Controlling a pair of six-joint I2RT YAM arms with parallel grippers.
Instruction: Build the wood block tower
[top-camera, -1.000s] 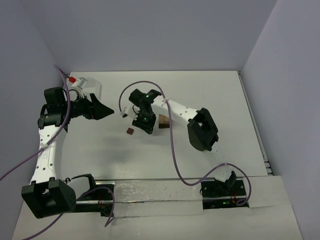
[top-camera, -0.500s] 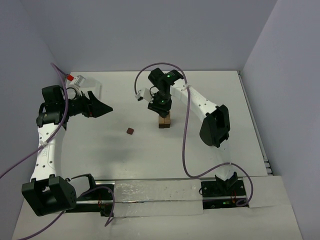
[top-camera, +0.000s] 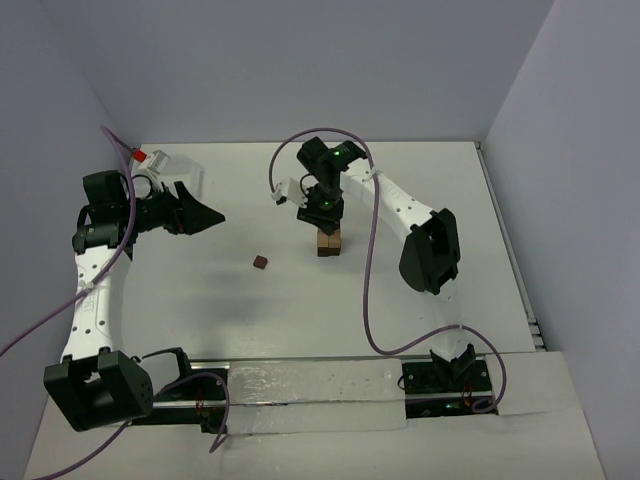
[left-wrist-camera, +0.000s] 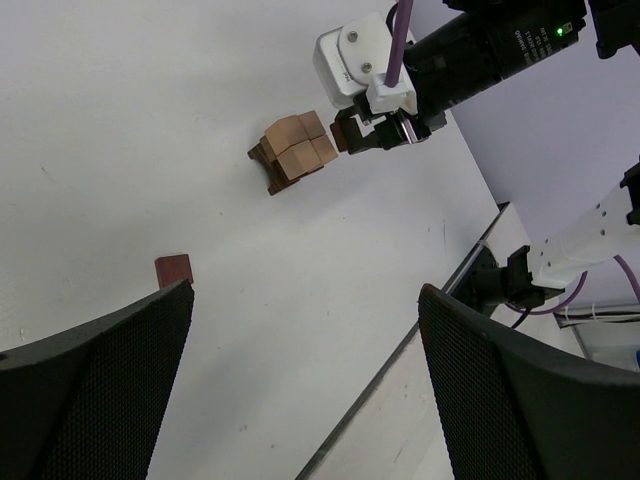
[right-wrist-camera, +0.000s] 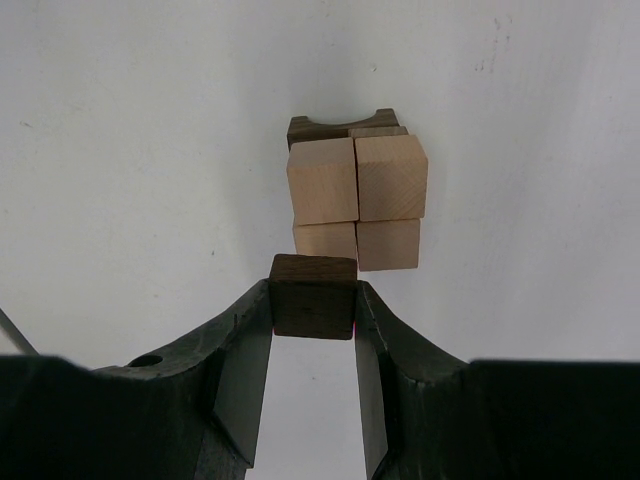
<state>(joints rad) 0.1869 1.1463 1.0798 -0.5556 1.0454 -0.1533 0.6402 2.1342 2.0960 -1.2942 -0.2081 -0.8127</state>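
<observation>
The white surface fills mid-frame. The left tool, centre left, stands spread. The right tool, upper centre, pinches a dark brown wooden cube just beside the tan-and-brown wood block tower. A loose dark brown cube lies on the surface to the tower's lower left.

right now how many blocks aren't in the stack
2. One dark block is held in the right hand next to the stack; one reddish-brown block lies alone on the table, left of the stack. More may be hidden.
</observation>
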